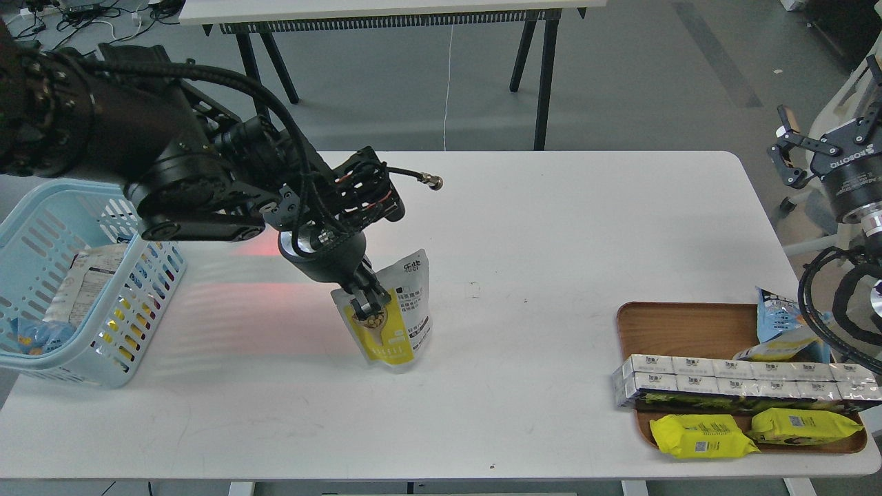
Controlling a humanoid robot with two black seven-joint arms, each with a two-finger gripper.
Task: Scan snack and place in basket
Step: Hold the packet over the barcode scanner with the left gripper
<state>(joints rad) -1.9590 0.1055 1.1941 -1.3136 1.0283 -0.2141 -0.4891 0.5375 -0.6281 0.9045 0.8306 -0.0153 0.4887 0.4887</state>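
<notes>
Left tool (367,302) was pinched on the snack (396,324), fingers closed over the upper front of the pouch just above the round nut picture. Pouch stood near upright on the bench (551,241), bottom edge looked in contact or barely off, couldn't tell which. Grip high on the pouch made sense to me: kept the text panel on its right side exposed for a scan. Reddish glow on the bench left of the pouch, probably scanner light, source not visible.

Right tool (799,155) hung off the bench's right edge, fingers spread, holding nothing.

Basket (41,227) sat at the bench's left edge, well apart from the pouch, already had packs inside. Bench between pouch and basket was bare, so my guess was a clear leftward carry; pouch needs lift over the rim. Wooden tray (661,324) with its packs sat far right, out of the path.
</notes>
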